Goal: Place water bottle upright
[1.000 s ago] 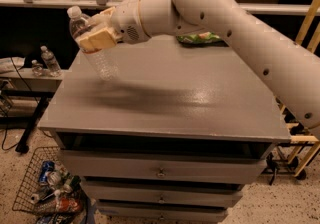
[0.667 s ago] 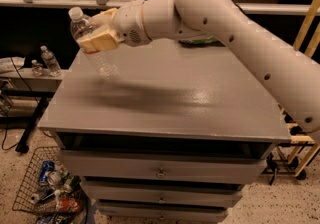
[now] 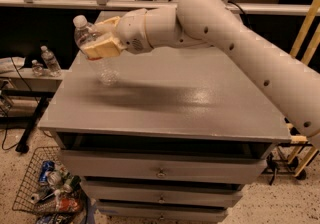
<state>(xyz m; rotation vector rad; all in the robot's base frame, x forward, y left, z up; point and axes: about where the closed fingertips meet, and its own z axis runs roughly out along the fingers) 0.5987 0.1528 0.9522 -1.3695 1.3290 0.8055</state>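
**Far left, off the desk.** Two small clear bottles [image 3: 49, 60] stand on a low shelf beside the desk. Below them, on the floor at the near left, a wire basket [image 3: 25, 190] holds cans and other containers.

**Left part of the desk.** The water bottle [image 3: 85, 34] is held above the far-left area of the desk [image 3: 190, 103]. It is tilted, not upright: the white cap points up and to the left, and the clear ribbed body slopes down and to the right. Its base sits very close to the grey top; whether it touches cannot be told from this view.

**Pincer.** The pincer [image 3: 96, 48] is clenched on the water bottle, with its tan fingers [image 3: 105, 47] wrapped around the upper half of the body, just below the shoulder. It sits over the far-left corner of the desk.

**Centre to right.** The white arm [image 3: 240, 48] runs from the pincer across the far side of the desk and down past the right edge. Its shadow lies on the top surface.

**Desk front.** A stack of drawers [image 3: 160, 170] faces the near side; the upper one stands slightly open.
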